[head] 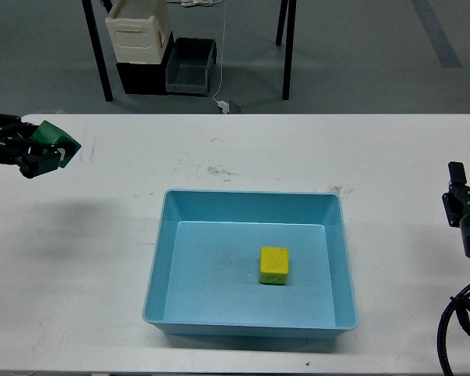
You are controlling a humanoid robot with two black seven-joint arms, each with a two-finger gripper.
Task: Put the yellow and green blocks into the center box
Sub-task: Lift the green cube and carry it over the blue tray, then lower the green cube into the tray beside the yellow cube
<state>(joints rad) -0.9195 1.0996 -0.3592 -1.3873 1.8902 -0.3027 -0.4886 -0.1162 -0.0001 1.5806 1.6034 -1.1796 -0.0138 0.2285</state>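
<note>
**One block home, one in the air**

White worktop [102, 258] fills the view, with grey floor, a cream crate [138, 31] and a dark bin [191, 66] beyond it at 12 o'clock. At centre sits the light blue tray [160, 266], and the yellow block [273, 265] already rests flat on its floor, right of middle, so that half of the job looks done. At 9 o'clock the left gripper [45, 153] hangs above the worktop, well apart from the tray, its fingers closed on the green block [55, 139], which is tilted in the grasp; lifted like this, it seems ready to be carried over the tray's near wall. At 3 o'clock the right gripper [464, 205] idles at the edge; whether its fingers are wide or narrow I cannot tell
</note>
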